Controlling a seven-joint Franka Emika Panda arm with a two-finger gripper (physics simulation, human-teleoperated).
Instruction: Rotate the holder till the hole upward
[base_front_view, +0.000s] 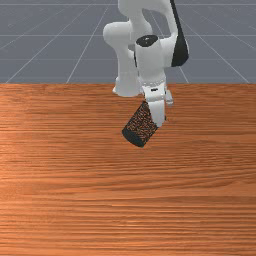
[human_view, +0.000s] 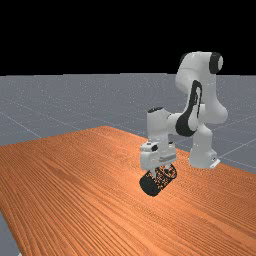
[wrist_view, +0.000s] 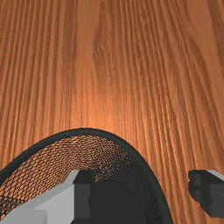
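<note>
In the far view my gripper (human_view: 161, 171) is at the holder (human_view: 150, 185), a black mesh cup leaning over with its dark base toward the far view's lower left. The front view has the holder (base_front_view: 141, 126) slanted, base toward the lower left, upper end beside the hand. In the wrist view the gripper (wrist_view: 144, 193) stands open: one finger overlaps the holder's round mouth, the other is outside its rim (wrist_view: 154, 177), so the wall runs between them. Whether either finger touches it, I cannot tell.
The orange-brown wooden table (base_front_view: 125, 200) extends around the holder. My arm's base (human_view: 201, 155) stands at the table's edge, behind the holder in the front view.
</note>
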